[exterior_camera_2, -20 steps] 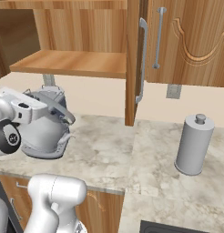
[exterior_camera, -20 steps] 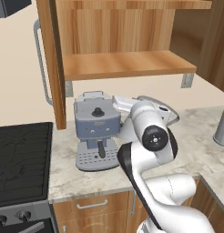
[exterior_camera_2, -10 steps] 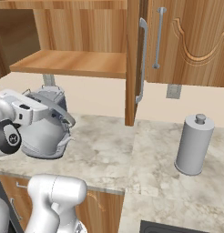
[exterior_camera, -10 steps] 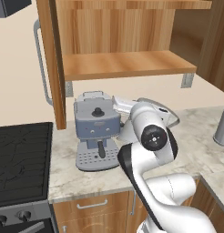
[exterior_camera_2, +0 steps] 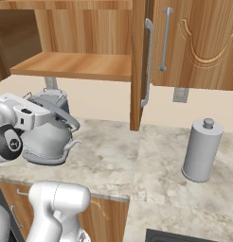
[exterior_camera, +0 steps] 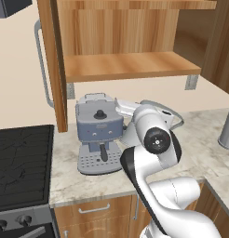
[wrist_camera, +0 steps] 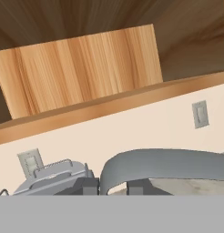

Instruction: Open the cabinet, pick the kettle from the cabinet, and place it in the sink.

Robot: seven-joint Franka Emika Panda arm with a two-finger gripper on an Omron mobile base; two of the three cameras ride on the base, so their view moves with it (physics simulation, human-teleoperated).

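The silver-grey kettle (exterior_camera_2: 45,139) sits low at the marble counter, right beside the coffee machine. I cannot tell whether its base touches the stone. My gripper (exterior_camera_2: 32,115) is shut on the kettle's arched handle (wrist_camera: 164,164), and both fingertips (wrist_camera: 89,186) pinch its left end. From the left base, my arm hides most of the kettle (exterior_camera: 129,133). Above it, the cabinet (exterior_camera_2: 76,66) stands open with a bare shelf, its door (exterior_camera_2: 138,61) swung out. A black strip of the sink (exterior_camera_2: 184,235) shows at the bottom edge.
A grey-blue coffee machine (exterior_camera: 98,132) stands left of the kettle, with the black stovetop (exterior_camera: 21,158) further left. A tall grey cylinder with a knob (exterior_camera_2: 201,151) stands on the counter to the right. The open left door (exterior_camera: 51,60) hangs over the counter's left end.
Almost nothing differs. The arm and the gripped kettle have shifted only very slightly, and the grip on the handle is unchanged.
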